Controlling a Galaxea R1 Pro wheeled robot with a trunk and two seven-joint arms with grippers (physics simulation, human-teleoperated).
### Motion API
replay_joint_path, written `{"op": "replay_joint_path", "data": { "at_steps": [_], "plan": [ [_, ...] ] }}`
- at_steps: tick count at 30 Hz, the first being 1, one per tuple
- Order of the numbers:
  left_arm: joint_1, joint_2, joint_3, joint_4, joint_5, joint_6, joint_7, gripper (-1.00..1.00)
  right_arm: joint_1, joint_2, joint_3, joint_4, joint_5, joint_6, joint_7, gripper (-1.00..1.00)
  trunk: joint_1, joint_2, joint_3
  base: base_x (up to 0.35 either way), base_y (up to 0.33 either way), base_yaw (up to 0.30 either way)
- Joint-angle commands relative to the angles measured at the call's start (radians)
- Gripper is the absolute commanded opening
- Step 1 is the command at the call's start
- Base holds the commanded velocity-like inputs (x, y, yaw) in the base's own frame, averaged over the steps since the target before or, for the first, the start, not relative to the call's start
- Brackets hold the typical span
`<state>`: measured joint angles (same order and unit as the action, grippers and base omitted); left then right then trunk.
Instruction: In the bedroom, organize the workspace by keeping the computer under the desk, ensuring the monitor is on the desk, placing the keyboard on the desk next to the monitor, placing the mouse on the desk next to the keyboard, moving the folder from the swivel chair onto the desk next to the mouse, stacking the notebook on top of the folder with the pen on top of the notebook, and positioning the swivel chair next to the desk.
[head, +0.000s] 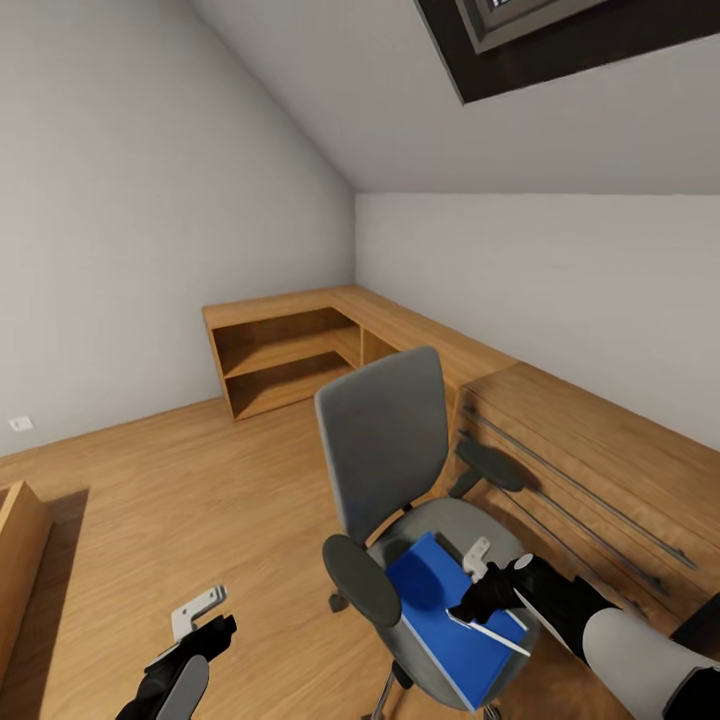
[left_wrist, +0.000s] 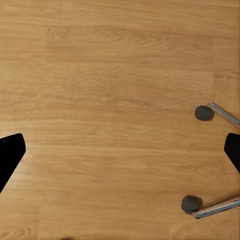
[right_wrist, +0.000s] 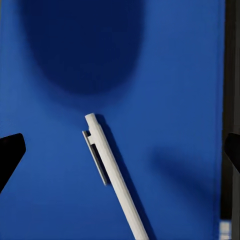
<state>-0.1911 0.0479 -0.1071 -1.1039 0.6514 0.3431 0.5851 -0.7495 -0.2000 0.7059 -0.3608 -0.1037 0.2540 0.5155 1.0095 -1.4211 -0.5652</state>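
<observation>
I have my right gripper (head: 478, 600), jaws apart, over the pen (right_wrist: 112, 175) on the blue folder (head: 440, 610) on the swivel chair (head: 385, 450); left gripper (head: 205, 615) also open.

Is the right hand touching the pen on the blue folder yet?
Apart. In the right wrist view the pen lies alone on the folder, while the right hand has both fingertips at the picture's edges.

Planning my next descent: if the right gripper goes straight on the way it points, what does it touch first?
Likely the pen, lying on the blue folder on the swivel chair seat. The right gripper is open; the pen sits between its fingers, the folder right behind it. Depth is unclear.
</observation>
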Motion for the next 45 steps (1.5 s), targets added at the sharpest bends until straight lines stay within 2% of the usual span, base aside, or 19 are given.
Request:
{"op": "replay_joint_path", "data": {
  "at_steps": [1,2,3,6,7,11,33,40,45],
  "plan": [
    [-0.001,0.001,-0.003,-0.001,0.007,0.002,0.009,1.00,-0.001,0.002,0.007,-0.002,-0.010,0.010,0.000,1.00,0.004,-0.008,-0.004,0.000,0.000,0.000],
    [-0.001,0.000,-0.004,-0.001,0.007,0.003,0.009,1.00,-0.001,0.044,0.042,0.058,-0.003,0.013,-0.005,1.00,0.004,-0.008,-0.004,0.000,0.000,0.000],
    [-0.001,0.000,-0.004,-0.001,0.007,0.003,0.009,1.00,-0.001,0.059,0.059,0.079,0.004,0.013,-0.007,1.00,0.004,-0.008,-0.004,0.000,0.000,0.000],
    [-0.001,0.001,-0.004,-0.001,0.007,0.003,0.009,1.00,-0.001,0.075,0.079,0.100,0.012,0.012,-0.009,1.00,0.004,-0.008,-0.004,0.000,0.000,0.000],
    [-0.001,0.001,-0.003,-0.001,0.007,0.003,0.009,1.00,-0.001,0.088,0.096,0.117,0.019,0.012,-0.010,1.00,0.004,-0.008,-0.004,0.000,0.000,0.000],
    [-0.001,0.000,-0.004,-0.001,0.007,0.004,0.009,1.00,-0.001,0.091,0.101,0.122,0.020,0.012,-0.011,1.00,0.004,-0.008,-0.004,0.000,0.000,0.000],
    [-0.001,-0.002,-0.005,-0.001,0.007,0.004,0.009,1.00,-0.001,0.083,0.101,0.126,0.022,0.007,-0.010,1.00,0.004,-0.008,-0.004,0.000,0.000,0.000],
    [-0.001,-0.001,-0.005,-0.001,0.007,0.004,0.009,1.00,-0.001,0.025,0.101,0.126,0.022,-0.009,-0.007,1.00,0.004,-0.008,-0.004,0.000,0.000,0.000],
    [-0.001,0.000,-0.005,-0.001,0.007,0.004,0.009,1.00,-0.001,0.017,0.101,0.126,0.022,-0.025,-0.006,1.00,0.004,-0.008,-0.004,0.000,0.000,0.000]
  ]
}}
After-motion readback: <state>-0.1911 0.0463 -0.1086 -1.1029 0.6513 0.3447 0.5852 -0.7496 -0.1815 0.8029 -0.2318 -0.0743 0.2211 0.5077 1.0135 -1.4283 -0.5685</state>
